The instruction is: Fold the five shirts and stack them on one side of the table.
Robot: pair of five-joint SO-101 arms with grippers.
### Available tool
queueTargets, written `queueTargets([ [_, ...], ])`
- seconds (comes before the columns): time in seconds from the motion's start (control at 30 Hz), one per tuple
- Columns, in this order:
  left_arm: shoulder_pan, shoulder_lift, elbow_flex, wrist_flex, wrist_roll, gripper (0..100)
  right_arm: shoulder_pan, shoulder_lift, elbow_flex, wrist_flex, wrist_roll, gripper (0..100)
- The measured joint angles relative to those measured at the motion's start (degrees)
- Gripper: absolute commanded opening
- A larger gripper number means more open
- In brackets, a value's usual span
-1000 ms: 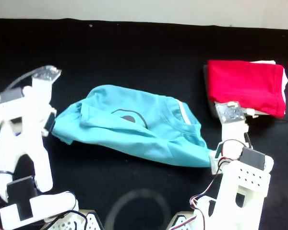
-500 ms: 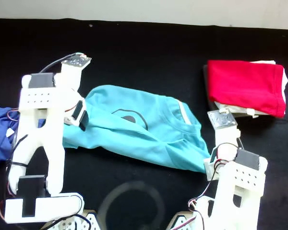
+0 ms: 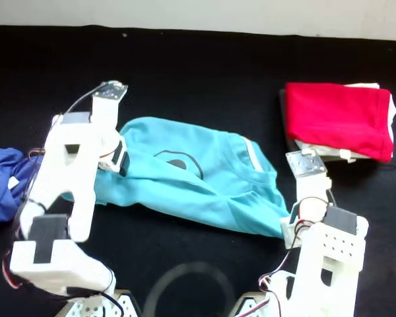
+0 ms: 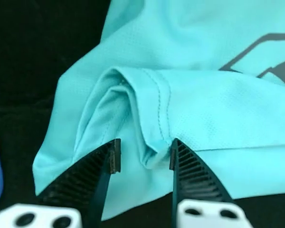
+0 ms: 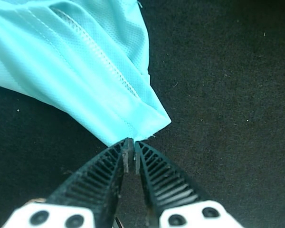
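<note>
Straddling a bunched fold of the crumpled turquoise mesh shirt (image 3: 191, 175) at the middle of the black counter (image 3: 198, 66) with the left hand (image 4: 143, 154), jaws part open. Resting the right hand (image 5: 131, 154) at that shirt's hem corner toward the near edge, jaws narrowed to a sliver; grip on cloth unclear. Lying folded near the right edge: red shirt (image 3: 336, 119). Lying bunched at the left edge: dark blue shirt (image 3: 0, 185).
</note>
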Motion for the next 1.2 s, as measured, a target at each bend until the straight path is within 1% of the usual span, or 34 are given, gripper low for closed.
queueTargets([
  [0.13,1.4,1.9,-3.3,0.5,2.0,18,0.0,0.0,0.0,0.0,0.0,0.7],
  [0.33,4.4,2.3,-4.3,2.0,2.1,17,0.0,0.0,0.0,0.0,0.0,0.7],
  [0.53,5.2,2.3,-4.3,2.0,2.1,0,0.0,0.0,0.0,-0.3,0.0,0.7],
  [0.8,5.2,2.3,-4.3,2.2,2.1,2,0.0,0.0,0.2,-2.5,0.0,0.7],
  [0.87,5.2,2.3,-4.7,2.9,2.1,2,0.0,0.0,0.2,-3.8,-1.1,0.7],
  [0.97,5.3,2.3,-6.8,7.2,2.1,2,0.0,0.0,0.2,-5.1,-2.6,0.7],
  [1.2,6.7,2.3,-7.6,25.1,2.1,1,0.0,0.0,0.2,-5.5,-3.1,0.7],
])
